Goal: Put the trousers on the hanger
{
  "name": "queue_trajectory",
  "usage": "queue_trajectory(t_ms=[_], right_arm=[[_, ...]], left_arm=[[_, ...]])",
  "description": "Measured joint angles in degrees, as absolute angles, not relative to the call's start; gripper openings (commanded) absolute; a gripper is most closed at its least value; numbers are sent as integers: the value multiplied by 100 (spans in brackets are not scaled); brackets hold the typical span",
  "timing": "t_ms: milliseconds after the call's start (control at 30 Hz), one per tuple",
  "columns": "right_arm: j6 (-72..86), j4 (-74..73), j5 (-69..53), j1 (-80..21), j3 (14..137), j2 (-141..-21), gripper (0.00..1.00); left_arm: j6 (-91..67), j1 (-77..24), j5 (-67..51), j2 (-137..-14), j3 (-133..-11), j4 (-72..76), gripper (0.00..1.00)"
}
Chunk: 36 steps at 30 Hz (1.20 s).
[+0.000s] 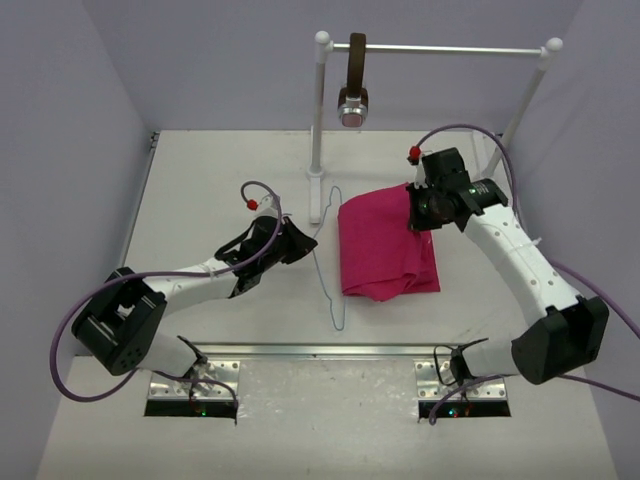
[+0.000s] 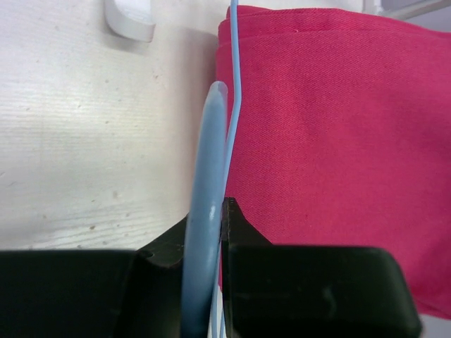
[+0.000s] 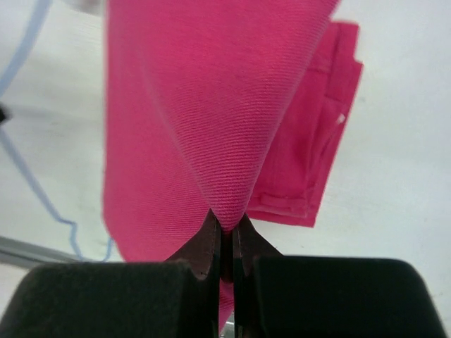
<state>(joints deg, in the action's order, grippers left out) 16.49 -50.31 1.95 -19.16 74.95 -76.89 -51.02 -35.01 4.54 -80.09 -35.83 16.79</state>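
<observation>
The magenta trousers (image 1: 385, 250) lie folded on the table's middle. Along their left edge lies the thin pale blue hanger (image 1: 322, 262). My left gripper (image 1: 308, 238) is shut on the hanger; in the left wrist view the hanger's thick blue bar (image 2: 208, 176) runs up between the jaws of the left gripper (image 2: 222, 211), right beside the trousers (image 2: 331, 141). My right gripper (image 1: 412, 218) is at the trousers' far right edge. In its wrist view the right gripper (image 3: 227, 224) is shut on a raised fold of the trousers (image 3: 211, 91), with the hanger (image 3: 28, 162) at the left.
A white clothes rack (image 1: 318, 120) with a metal rail (image 1: 440, 47) stands at the back. A brown strap with a round metallic end (image 1: 353, 85) hangs from it. A foot of the rack (image 2: 130, 17) lies just beyond the hanger. A metal strip (image 1: 330, 350) crosses the near edge.
</observation>
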Motion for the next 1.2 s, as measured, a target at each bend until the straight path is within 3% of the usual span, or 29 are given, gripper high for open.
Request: queue_trajectory(t_ms=[167,400,433,467,500,533,733,933,1033,1067,1200], right_arm=[[1738,-4560,612,-1440,6574,-8148,0],[1730,-4001,787,-967,6368,-8887,0],[1733,-3927,778,-870,6326,-8974,3],[1740,-3880,765,-787,6291,-9061,14],[1757,-3840,750,-729,6268,-9168,39],[1761,-3798,749,-692,6257,-9275,47],[1761,-3784,1094,-569,6260,-9704,57],[1881,-3806,1020,-949,6368,-8215,46],[2073,-3347,674,-1393,6178,-7715,6],[2141,-3129,548,-1540,5965,-7650,1],[2371,-2417,295,-1765,4868,-8109,0]], left_arm=[[-4955,-3472,392,-8009,-3627,1294,0],[-4873,-3472,224,-7898,-3856,984,0],[-4866,-3472,186,-7891,-3877,966,0],[-4864,-3472,141,-7891,-3902,945,0],[-4860,-3472,97,-7892,-3944,932,0],[-4849,-3472,59,-7894,-3976,919,0],[-4566,-3410,33,-7941,-4056,545,0],[-4420,-3369,-61,-8041,-4216,351,0],[-4440,-3369,-66,-8075,-4264,307,0],[-4448,-3368,-65,-8083,-4265,299,0],[-4464,-3367,-48,-8088,-4265,259,0]])
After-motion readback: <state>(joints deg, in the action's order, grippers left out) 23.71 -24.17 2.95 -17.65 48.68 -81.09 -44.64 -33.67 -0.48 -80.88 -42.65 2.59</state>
